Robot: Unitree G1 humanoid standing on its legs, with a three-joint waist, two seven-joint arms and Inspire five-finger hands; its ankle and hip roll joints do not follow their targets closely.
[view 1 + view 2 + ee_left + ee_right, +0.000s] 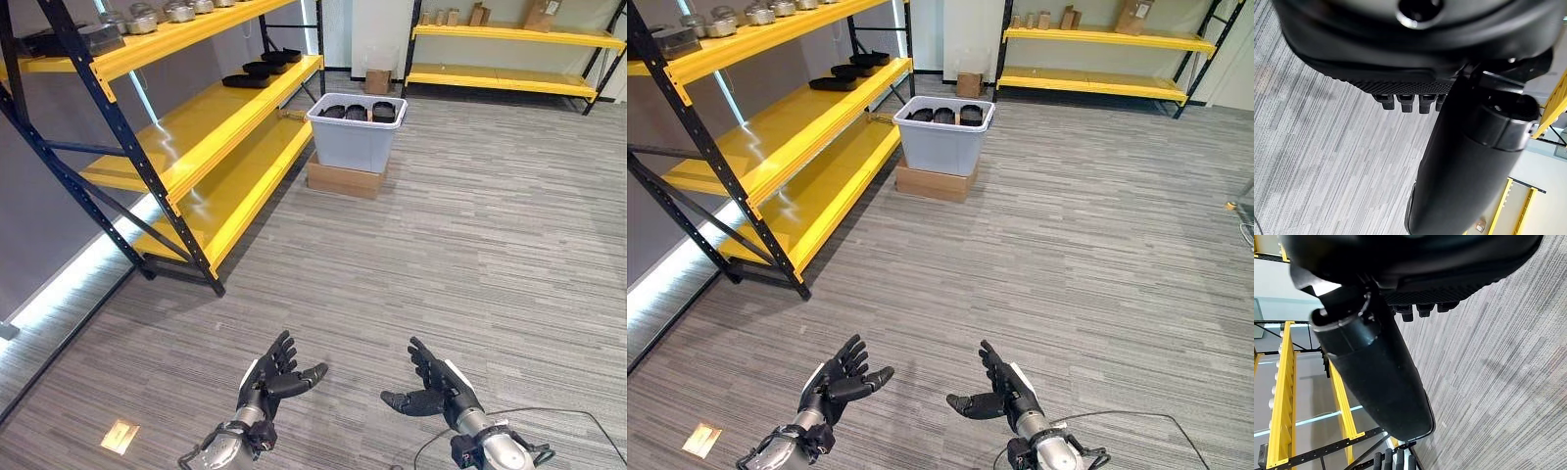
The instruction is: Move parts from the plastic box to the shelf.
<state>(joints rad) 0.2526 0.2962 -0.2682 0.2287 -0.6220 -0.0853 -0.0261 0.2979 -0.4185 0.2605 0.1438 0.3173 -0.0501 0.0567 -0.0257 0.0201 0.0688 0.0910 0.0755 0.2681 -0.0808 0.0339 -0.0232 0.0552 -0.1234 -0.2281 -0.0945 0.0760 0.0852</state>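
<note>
In the left eye view, the left hand [269,377] and right hand [431,387] hung low over the grey carpet [470,255], fingers spread loose and holding nothing. Well ahead, the plastic box [355,132] sat on a flat cardboard carton [343,177], just beside the end of the yellow shelf [211,132]. Dark parts [357,112] lay inside the box, and black trays [260,70] rested on the shelf's middle level.

The right eye view showed metal pots [720,20] lined up on the top level and a second shelf [1097,59] along the far wall.

In each wrist view, the thumb and fingertips reached out straight over bare carpet.
</note>
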